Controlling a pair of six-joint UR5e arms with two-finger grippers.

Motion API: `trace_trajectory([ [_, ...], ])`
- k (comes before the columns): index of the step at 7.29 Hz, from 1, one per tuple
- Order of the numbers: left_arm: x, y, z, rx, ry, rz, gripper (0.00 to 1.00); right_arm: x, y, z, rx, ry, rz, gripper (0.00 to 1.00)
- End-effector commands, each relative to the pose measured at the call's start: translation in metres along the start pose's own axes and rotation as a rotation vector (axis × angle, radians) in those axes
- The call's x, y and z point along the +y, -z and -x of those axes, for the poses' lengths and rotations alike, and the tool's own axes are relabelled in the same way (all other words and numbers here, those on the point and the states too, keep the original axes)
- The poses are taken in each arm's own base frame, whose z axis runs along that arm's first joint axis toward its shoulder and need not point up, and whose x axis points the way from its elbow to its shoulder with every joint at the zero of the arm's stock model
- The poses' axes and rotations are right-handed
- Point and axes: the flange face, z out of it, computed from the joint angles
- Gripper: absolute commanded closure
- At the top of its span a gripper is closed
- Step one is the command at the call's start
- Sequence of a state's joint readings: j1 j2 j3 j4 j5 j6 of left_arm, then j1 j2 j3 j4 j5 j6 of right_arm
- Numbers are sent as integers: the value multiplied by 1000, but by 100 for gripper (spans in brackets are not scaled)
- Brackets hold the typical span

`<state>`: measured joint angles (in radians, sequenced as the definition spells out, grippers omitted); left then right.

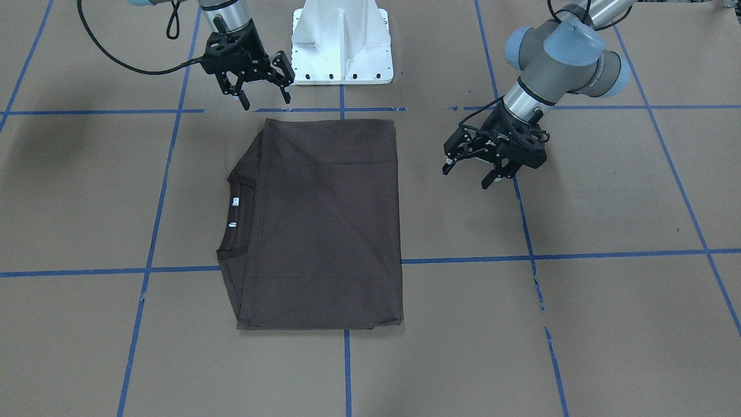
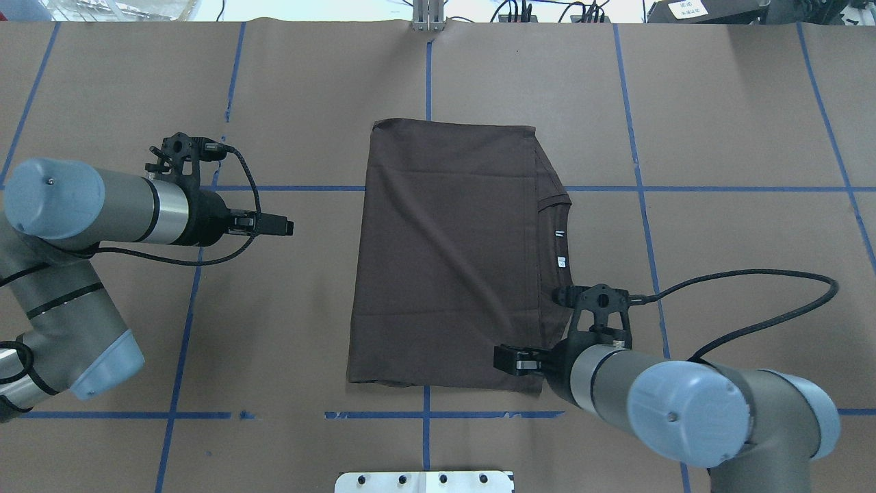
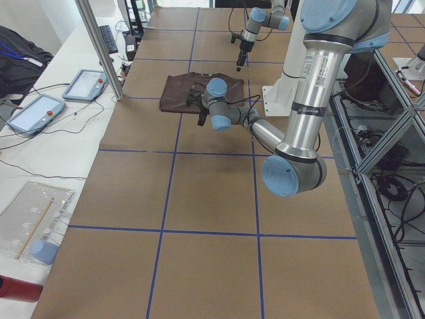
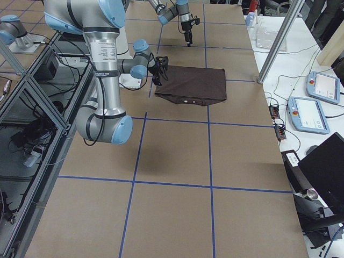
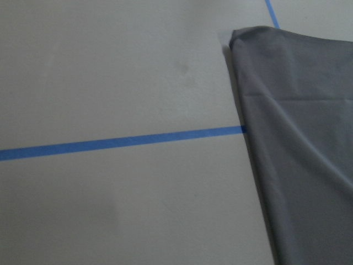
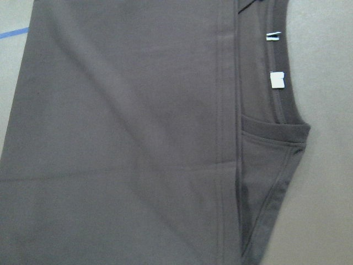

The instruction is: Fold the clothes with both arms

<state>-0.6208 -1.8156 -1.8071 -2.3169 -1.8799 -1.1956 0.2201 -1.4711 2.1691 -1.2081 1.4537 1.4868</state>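
T-shirt lies folded between the open left gripper and open right gripper, which should probably pinch its corners together.

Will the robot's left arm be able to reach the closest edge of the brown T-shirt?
Probably yes. The left gripper hovers open just beside the T-shirt. Only bare table lies between them, and nothing blocks the way.
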Motion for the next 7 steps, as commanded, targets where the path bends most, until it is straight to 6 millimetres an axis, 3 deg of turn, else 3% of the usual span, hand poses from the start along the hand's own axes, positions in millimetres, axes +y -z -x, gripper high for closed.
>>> trace_trajectory([
  [1,76,-18,-59,54,244,18,5,-14,12,-52,-60,-25,-30,0],
  [2,106,-29,-74,55,375,7,34,-14,11,-50,-63,-31,-35,0],
  [3,132,-39,-83,51,445,-11,48,-15,11,-50,-65,-32,-36,0],
  [5,157,-54,-84,22,464,4,45,-15,12,-48,-69,-35,-37,0],
  [7,167,-56,-85,15,460,19,43,-15,12,-49,-68,-36,-38,0],
])
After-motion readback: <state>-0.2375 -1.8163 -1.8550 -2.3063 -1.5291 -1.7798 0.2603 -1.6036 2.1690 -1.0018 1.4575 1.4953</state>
